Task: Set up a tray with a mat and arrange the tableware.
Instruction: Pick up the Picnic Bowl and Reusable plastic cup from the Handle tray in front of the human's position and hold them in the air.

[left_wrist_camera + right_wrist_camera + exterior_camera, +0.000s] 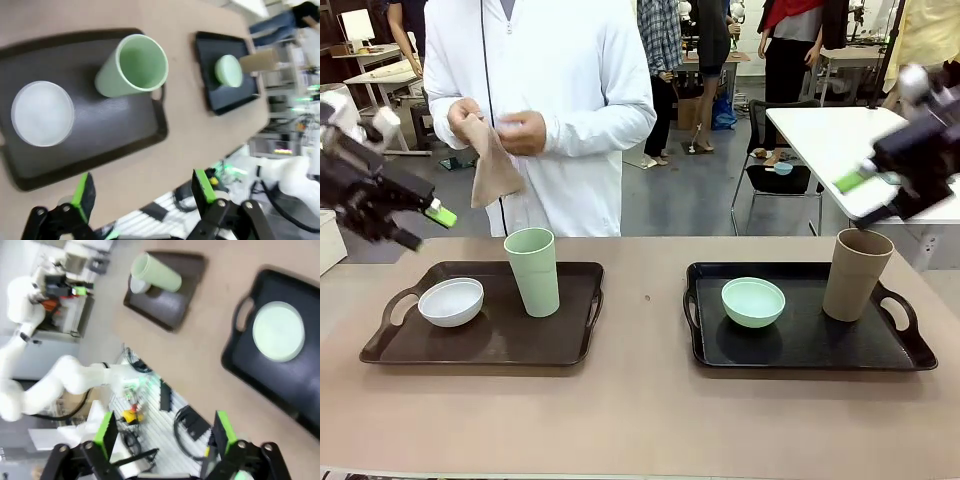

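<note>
A small white bowl [451, 301] and a tall pale-green cup [532, 270] stand on the dark brown left tray [510, 345]. The black right tray [810, 345] holds a small mint-green bowl [753, 301] and a tall brown cup [857, 274]. Across the table, the person holds a folded tan mat [492, 165] in both hands. My left gripper [425, 227] hangs open above the table's left end. My right gripper [861, 198] is open too, raised beyond the right tray. From the left wrist I look down on the white bowl [42, 113] and green cup [132, 67] past empty fingers [82, 190].
The tan table [640, 420] has bare room between the two trays and along its near edge. A white table [820, 140] and a chair [775, 175] stand behind at the right. Other people stand far back.
</note>
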Controlling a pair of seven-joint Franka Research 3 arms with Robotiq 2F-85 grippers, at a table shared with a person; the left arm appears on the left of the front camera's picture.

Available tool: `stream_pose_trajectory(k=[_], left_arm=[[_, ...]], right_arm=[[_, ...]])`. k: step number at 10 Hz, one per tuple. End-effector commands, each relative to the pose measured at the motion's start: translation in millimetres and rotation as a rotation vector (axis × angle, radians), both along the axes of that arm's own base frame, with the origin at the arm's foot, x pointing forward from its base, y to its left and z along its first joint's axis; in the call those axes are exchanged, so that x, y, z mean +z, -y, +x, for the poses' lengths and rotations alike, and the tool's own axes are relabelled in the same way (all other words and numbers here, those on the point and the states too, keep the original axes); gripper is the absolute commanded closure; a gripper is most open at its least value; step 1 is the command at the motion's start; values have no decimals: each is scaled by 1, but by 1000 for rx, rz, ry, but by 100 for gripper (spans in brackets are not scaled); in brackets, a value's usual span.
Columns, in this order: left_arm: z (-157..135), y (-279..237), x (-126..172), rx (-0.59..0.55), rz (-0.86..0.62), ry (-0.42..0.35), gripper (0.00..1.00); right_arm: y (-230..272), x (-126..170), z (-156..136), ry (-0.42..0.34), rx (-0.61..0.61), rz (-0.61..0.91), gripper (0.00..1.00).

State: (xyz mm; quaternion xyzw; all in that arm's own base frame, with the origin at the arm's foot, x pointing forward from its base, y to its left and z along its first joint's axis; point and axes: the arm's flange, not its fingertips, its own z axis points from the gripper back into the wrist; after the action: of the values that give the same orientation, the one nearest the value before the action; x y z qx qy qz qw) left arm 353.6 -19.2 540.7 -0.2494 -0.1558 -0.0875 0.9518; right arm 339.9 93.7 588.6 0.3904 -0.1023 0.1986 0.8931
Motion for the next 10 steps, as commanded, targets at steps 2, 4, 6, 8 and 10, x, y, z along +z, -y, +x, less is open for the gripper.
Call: stream_pose_trajectory(k=[2,4,6,8,10], left_arm=[[12,4,41,147,675,-124,0],[2,5,45,70,327,32,0],[2,5,45,70,327,32,0],[28,3,27,138,403,-131,0],[68,-1,-10,103,406,-230,0]], right_arm=[[-113,-18,66,385,132,-407,0],[-110,23,15,244,135,-212,0],[-110,23,15,244,135,-212,0],[-125,-25,57,413,423,-299,0],[-156,-75,103,570,680,-169,0]])
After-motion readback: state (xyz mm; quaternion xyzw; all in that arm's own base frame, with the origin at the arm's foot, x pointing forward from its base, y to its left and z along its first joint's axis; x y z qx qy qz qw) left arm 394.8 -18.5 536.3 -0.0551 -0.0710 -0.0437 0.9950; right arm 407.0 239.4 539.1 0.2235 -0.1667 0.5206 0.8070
